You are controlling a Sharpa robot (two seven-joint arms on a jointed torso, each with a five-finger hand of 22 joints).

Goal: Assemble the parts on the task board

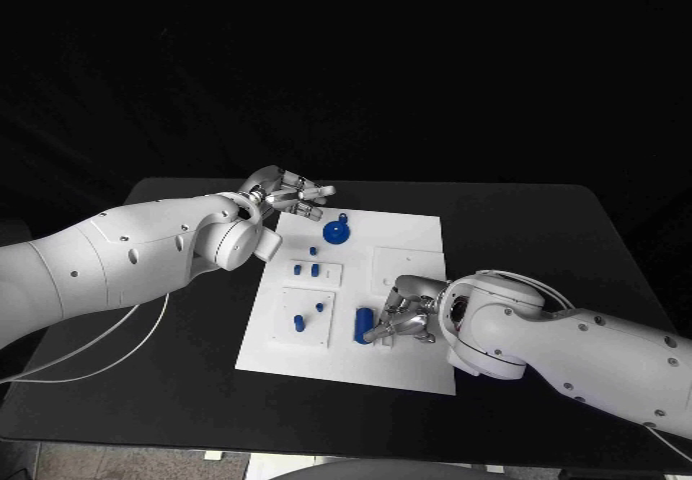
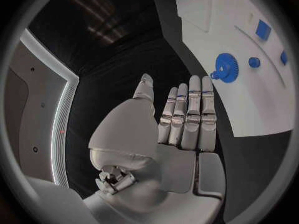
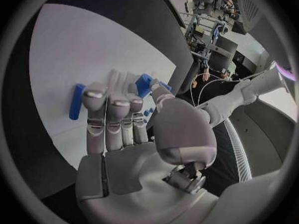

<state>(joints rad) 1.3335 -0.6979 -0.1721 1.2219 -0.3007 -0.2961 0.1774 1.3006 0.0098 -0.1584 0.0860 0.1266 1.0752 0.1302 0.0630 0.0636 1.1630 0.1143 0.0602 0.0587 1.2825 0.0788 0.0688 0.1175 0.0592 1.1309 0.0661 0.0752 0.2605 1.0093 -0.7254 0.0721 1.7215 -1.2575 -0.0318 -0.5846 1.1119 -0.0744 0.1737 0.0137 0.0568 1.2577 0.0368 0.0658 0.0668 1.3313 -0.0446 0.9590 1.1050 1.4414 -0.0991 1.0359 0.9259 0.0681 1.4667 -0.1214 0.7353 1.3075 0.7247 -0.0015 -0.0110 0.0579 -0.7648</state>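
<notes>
Tabletop carries task board. Left hand hovers empty, fingers apart, nr gear. Right hand is curled on a blue part over board's near right; oblong part beside. Risk: pinch looks shallow, part could slip or seat crooked.

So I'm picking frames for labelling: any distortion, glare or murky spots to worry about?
Head view: straight lines, even light, but the black table merges into the dark background; the board is bright without glare. Left wrist view: fisheye bends the board's edge, the gear stays crisp, the left hand looms large. Right wrist view: same bending, and the right hand hides much of the board.
</notes>
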